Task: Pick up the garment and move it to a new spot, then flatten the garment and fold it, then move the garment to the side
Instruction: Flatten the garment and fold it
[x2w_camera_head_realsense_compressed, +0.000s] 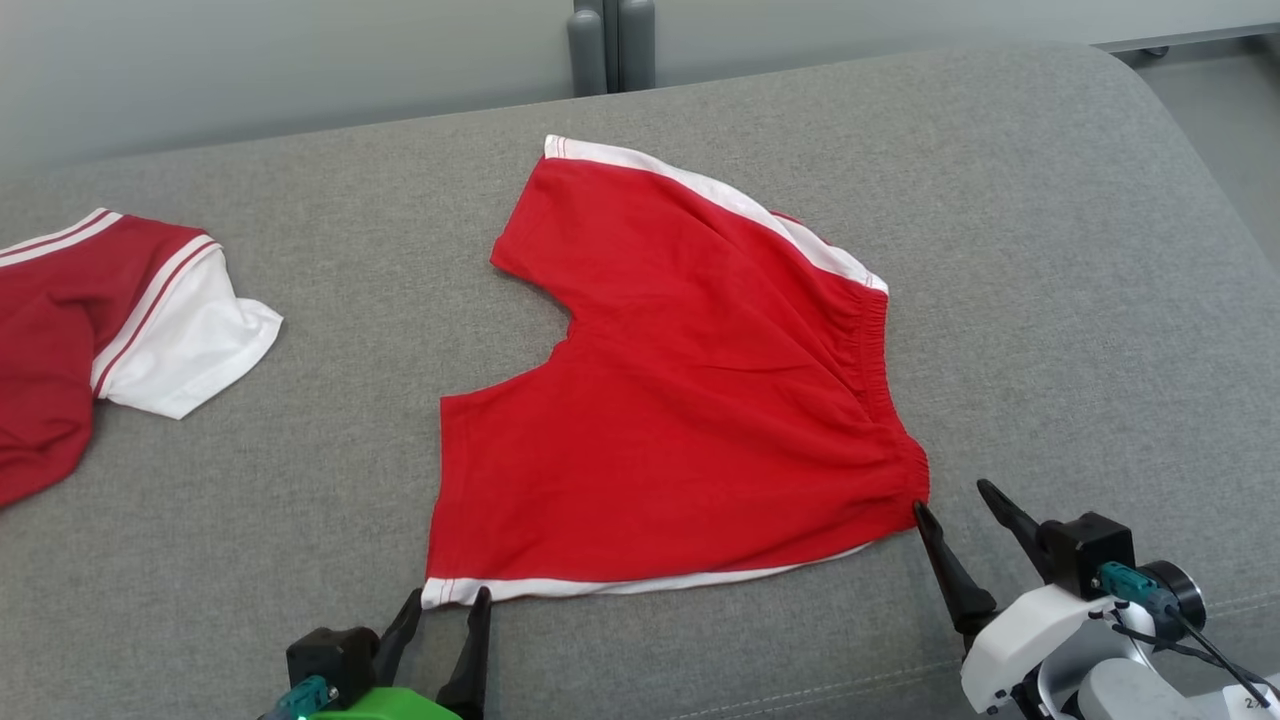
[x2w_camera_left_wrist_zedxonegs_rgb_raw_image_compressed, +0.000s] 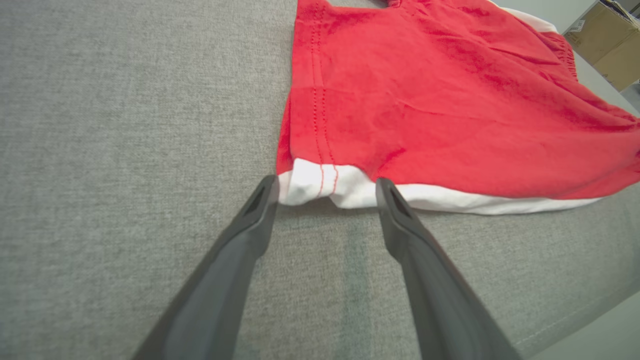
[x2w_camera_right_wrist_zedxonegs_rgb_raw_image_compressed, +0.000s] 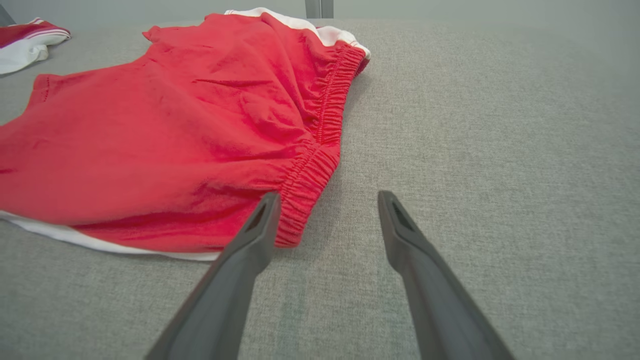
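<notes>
The garment (x2w_camera_head_realsense_compressed: 690, 400) is a pair of red shorts with white side stripes, lying spread flat on the grey cushion (x2w_camera_head_realsense_compressed: 1050, 250). Its elastic waistband faces right and its two legs face left. My left gripper (x2w_camera_head_realsense_compressed: 448, 612) stands open at the near leg's white hem corner (x2w_camera_left_wrist_zedxonegs_rgb_raw_image_compressed: 320, 186), fingertips at the edge of the cloth. My right gripper (x2w_camera_head_realsense_compressed: 950, 500) is open at the near end of the waistband (x2w_camera_right_wrist_zedxonegs_rgb_raw_image_compressed: 305, 200); its left fingertip (x2w_camera_right_wrist_zedxonegs_rgb_raw_image_compressed: 270, 200) sits against the waistband edge and the other is over bare cushion. Nothing is held.
A second red and white garment (x2w_camera_head_realsense_compressed: 110, 320) lies at the cushion's left edge. The cushion's front edge runs just below both grippers. A grey post (x2w_camera_head_realsense_compressed: 610, 40) stands behind the cushion. Cardboard boxes (x2w_camera_left_wrist_zedxonegs_rgb_raw_image_compressed: 610, 40) show beyond the shorts in the left wrist view.
</notes>
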